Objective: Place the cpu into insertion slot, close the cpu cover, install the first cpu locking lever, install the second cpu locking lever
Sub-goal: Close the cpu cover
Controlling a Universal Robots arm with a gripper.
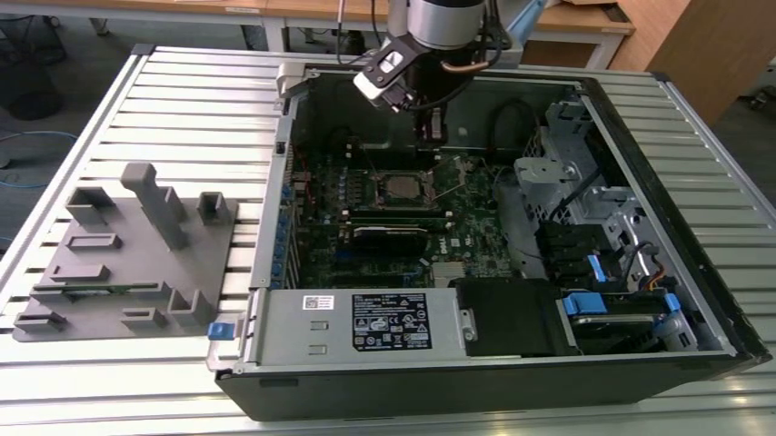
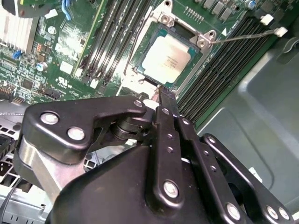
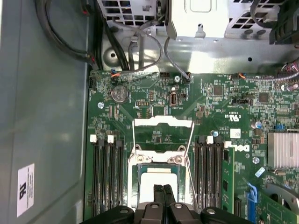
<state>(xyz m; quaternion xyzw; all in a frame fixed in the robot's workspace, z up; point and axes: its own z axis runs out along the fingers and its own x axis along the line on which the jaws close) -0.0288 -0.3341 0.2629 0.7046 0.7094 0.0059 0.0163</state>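
Silver-grey cpu (image 1: 397, 186) lay at exterior frame's centre, just below gripper (image 1: 427, 136), fingers together, nothing held; raised cpu cover (image 3: 162, 122) stood right of cpu.

One cpu (image 2: 168, 58), one cpu cover (image 3: 162, 121), two locking levers (image 2: 243, 37), one computer case (image 1: 485, 386).

We see a ribbed metal table (image 1: 182, 95) on a grey floor (image 1: 104, 34), with wooden desks (image 1: 243, 7), a black mesh bin (image 1: 24, 68) and a wooden cabinet (image 1: 697, 45) behind.
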